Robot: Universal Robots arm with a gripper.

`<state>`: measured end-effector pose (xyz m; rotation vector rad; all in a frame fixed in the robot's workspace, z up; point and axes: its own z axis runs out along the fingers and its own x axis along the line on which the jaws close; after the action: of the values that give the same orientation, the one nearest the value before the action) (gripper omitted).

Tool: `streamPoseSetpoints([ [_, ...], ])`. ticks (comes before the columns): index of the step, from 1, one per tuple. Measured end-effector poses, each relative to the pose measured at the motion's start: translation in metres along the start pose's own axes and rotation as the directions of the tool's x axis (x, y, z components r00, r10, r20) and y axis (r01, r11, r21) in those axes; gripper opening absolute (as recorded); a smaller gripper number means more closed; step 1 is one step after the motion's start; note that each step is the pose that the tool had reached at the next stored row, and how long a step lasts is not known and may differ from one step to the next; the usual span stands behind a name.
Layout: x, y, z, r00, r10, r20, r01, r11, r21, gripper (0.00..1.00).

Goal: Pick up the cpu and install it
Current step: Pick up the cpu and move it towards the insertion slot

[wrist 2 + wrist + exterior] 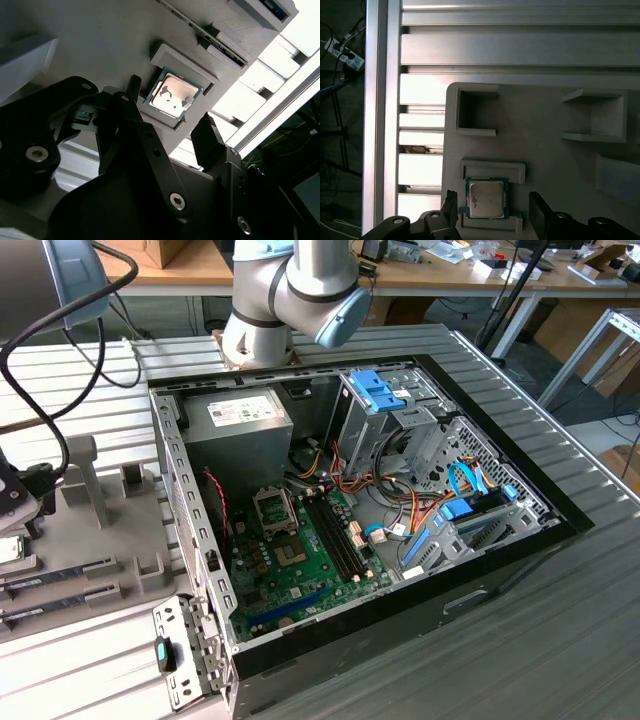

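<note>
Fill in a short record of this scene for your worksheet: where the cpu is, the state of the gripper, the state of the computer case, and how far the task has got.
cpu: lies flat in a pocket of the grey holder, metal top up
gripper: open, one finger on each side of the cpu, not closed on it
computer case: open, green motherboard exposed
task stage: cpu not yet picked up
</note>
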<state>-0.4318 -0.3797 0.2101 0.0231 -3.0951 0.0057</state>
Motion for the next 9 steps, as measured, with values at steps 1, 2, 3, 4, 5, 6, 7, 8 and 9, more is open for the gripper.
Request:
streamPoseSetpoints([
  [1, -0.0001, 0.0000, 0.0010, 1.0000, -0.003, 0.0001, 0.003, 1.0000, 0.0004, 0.67],
  [2, -0.0001, 0.0000, 0.0016, 1.0000, -0.005, 0.0001, 0.005, 1.0000, 0.0006, 0.67],
  [3, -0.0002, 0.0000, 0.0031, 1.0000, -0.010, 0.0001, 0.010, 1.0000, 0.0010, 0.67],
  [4, -0.0003, 0.0000, 0.0051, 0.9999, -0.012, 0.0000, 0.012, 0.9999, 0.0011, 0.67],
  [5, -0.0003, 0.0000, 0.0067, 0.9999, -0.013, 0.0001, 0.013, 0.9999, 0.0012, 0.67],
  [6, -0.0004, 0.0000, 0.0087, 0.9999, -0.014, 0.0000, 0.014, 0.9999, 0.0013, 0.67],
  [7, -0.0005, 0.0000, 0.0099, 0.9999, -0.015, 0.0000, 0.015, 0.9999, 0.0013, 0.67],
  [8, -0.0005, 0.0000, 0.0108, 0.9999, -0.015, 0.0001, 0.015, 0.9999, 0.0013, 0.67],
  [9, -0.0005, -0.0001, 0.0122, 0.9999, -0.016, -0.0001, 0.016, 0.9999, 0.0014, 0.67],
])
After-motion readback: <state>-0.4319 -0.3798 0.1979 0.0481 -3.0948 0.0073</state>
